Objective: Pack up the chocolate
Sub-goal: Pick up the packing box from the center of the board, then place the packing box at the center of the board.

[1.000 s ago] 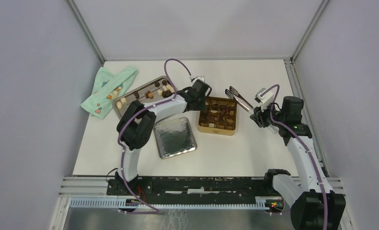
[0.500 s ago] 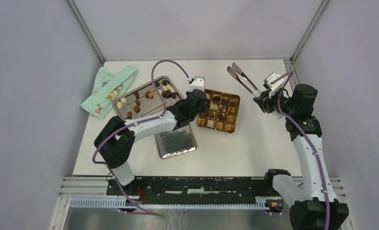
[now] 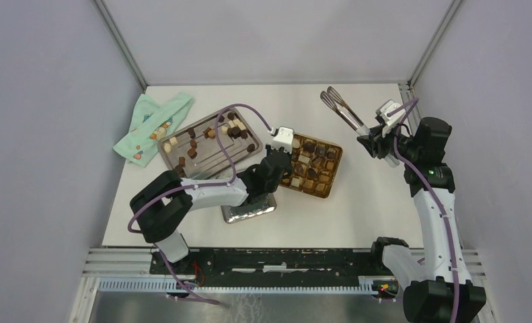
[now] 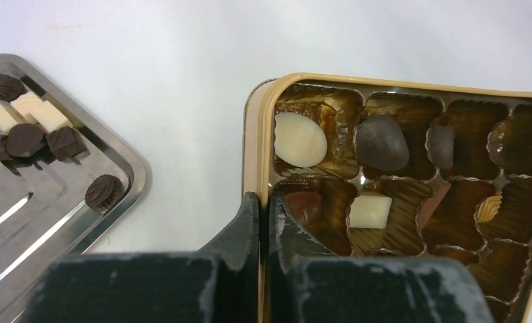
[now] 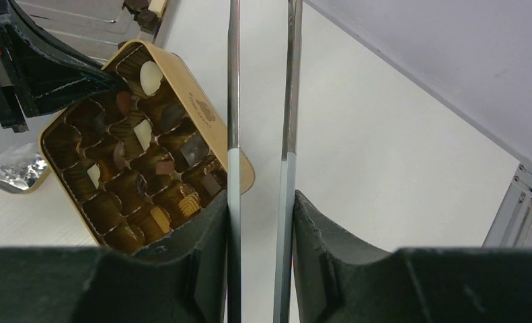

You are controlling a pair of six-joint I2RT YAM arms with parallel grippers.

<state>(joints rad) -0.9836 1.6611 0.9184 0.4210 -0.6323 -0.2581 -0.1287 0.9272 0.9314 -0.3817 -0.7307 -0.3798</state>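
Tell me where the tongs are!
In the top view the tongs are at the far right of the table, held by the right gripper, farther back than the gold box and to its right.

Nothing legible anywhere. Only a small dark imprint (image 5: 201,108) on the rim of the gold tin (image 5: 239,165), seen from the right wrist, too small and blurred to make out. Small coloured prints on the green cloth (image 3: 152,124); pictures or letters, impossible to tell.
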